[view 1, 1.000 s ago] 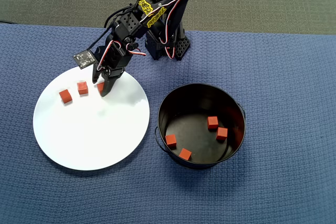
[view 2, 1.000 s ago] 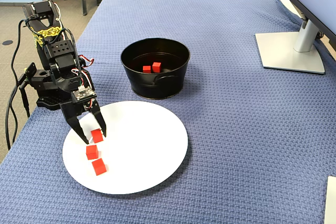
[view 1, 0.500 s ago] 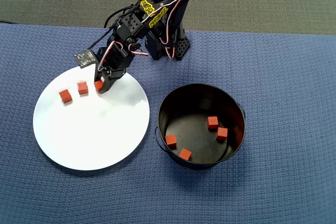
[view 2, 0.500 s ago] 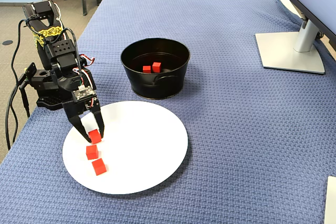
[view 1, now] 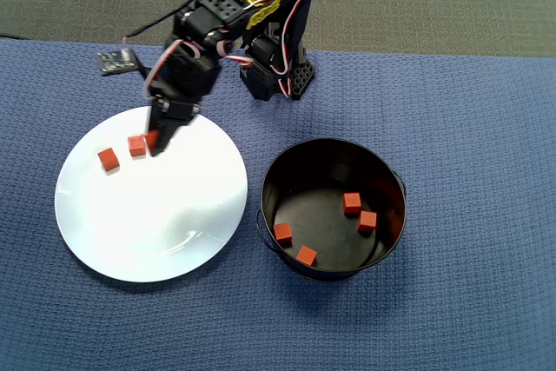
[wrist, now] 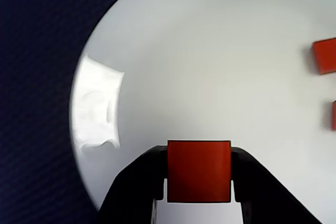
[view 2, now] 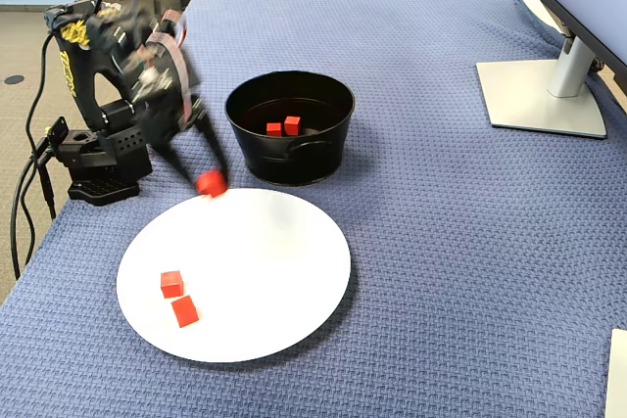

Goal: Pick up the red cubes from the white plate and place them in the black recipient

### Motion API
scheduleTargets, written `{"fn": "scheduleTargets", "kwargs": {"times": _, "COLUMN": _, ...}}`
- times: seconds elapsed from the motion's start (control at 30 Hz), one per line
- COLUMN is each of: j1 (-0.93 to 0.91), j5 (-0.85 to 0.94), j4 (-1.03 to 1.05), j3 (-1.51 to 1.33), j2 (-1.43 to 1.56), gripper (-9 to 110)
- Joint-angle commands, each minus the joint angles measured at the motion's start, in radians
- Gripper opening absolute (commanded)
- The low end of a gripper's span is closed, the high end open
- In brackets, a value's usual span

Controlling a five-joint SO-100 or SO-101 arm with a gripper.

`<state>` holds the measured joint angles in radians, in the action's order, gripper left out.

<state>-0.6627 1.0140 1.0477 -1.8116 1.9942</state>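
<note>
At centre left of the fixed view my fingers (view 2: pixel 210 181) pinch one cube (view 2: pixel 210 182), lifted above the plate's (view 2: pixel 294 271) upper rim. Two cubes (view 2: pixel 177 298) lie on the plate at lower left. Right of it, mid-frame, the pot (view 2: pixel 290 127) holds four cubes (view 1: pixel 324 227), seen at a slant, on the blue bench (view 2: pixel 470 242).
</note>
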Motion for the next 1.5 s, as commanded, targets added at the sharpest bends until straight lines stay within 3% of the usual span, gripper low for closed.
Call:
{"fn": "scheduleTargets", "kwargs": {"times": 0.0, "j1": 0.199, "j5": -0.281, "j4": 0.146, "j3": 0.258, "j2": -0.025, "gripper": 0}}
{"fn": "scheduleTargets", "kwargs": {"times": 0.23, "j1": 0.528, "j5": -0.617, "j4": 0.296, "j3": 0.448, "j2": -0.167, "gripper": 0}}
{"fn": "scheduleTargets", "kwargs": {"times": 0.47, "j1": 0.793, "j5": -0.747, "j4": 0.295, "j3": 0.371, "j2": -0.222, "gripper": 0}}
{"fn": "scheduleTargets", "kwargs": {"times": 0.5, "j1": 0.827, "j5": -0.732, "j4": 0.313, "j3": 0.359, "j2": -0.221, "gripper": 9}}
{"fn": "scheduleTargets", "kwargs": {"times": 0.57, "j1": 0.870, "j5": -0.640, "j4": 0.354, "j3": 0.334, "j2": -0.207, "gripper": 48}}
{"fn": "scheduleTargets", "kwargs": {"times": 0.6, "j1": 0.862, "j5": -0.595, "j4": 0.359, "j3": 0.324, "j2": -0.190, "gripper": 51}}
{"fn": "scheduleTargets", "kwargs": {"times": 0.87, "j1": 0.416, "j5": -0.153, "j4": 0.265, "j3": 0.302, "j2": -0.081, "gripper": 51}}
{"fn": "scheduleTargets", "kwargs": {"times": 0.97, "j1": 0.195, "j5": 0.020, "j4": 0.118, "j3": 0.230, "j2": -0.037, "gripper": 43}}
{"fn": "scheduleTargets", "kwargs": {"times": 1.1, "j1": -0.038, "j5": 0.273, "j4": -0.104, "j3": 0.060, "j2": -0.025, "gripper": 42}}
{"fn": "scheduleTargets", "kwargs": {"times": 1.3, "j1": -0.262, "j5": 0.563, "j4": -0.373, "j3": -0.130, "j2": -0.095, "gripper": 46}}
{"fn": "scheduleTargets", "kwargs": {"times": 1.47, "j1": -0.353, "j5": 0.664, "j4": -0.660, "j3": -0.273, "j2": -0.166, "gripper": 42}}
